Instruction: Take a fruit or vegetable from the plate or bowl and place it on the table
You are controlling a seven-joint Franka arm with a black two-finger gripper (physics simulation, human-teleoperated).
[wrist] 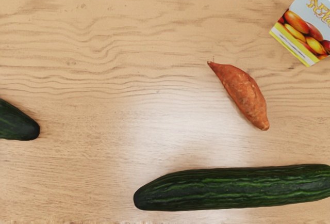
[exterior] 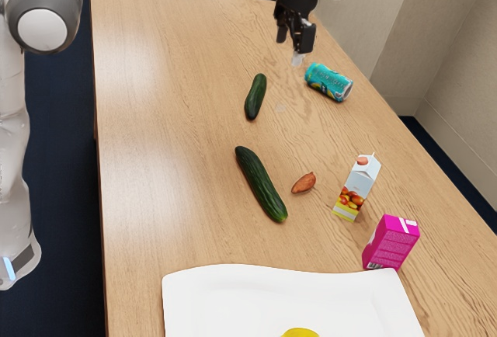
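Wooden table (exterior: 163, 143) first, then the white plate (exterior: 225, 298) on it. Gripper (exterior: 295, 48) well apart from that, near the table's far end; honestly can't tell if clenched or released. Smallest: yellow fruit (exterior: 300, 333), on the plate, inward from the edge facing the cucumbers (exterior: 262, 185) (exterior: 255, 96). Probably light, firm, kinda slippery, not fragile. Best grabbed around the middle, low down.

Can (exterior: 328, 82): teal, lying on its side
Juice carton (exterior: 357, 187): white, upright, printed fruit above a yellow band
Pink box (exterior: 390, 243): upright, near the juice carton
Sweet potato (wrist: 243, 93): orange-brown, between juice carton and ridged cucumber
Ridged cucumber (wrist: 232, 187): dark green, lighter streaks
Other cucumber (exterior: 255, 96): dark green, apart from the ridged cucumber
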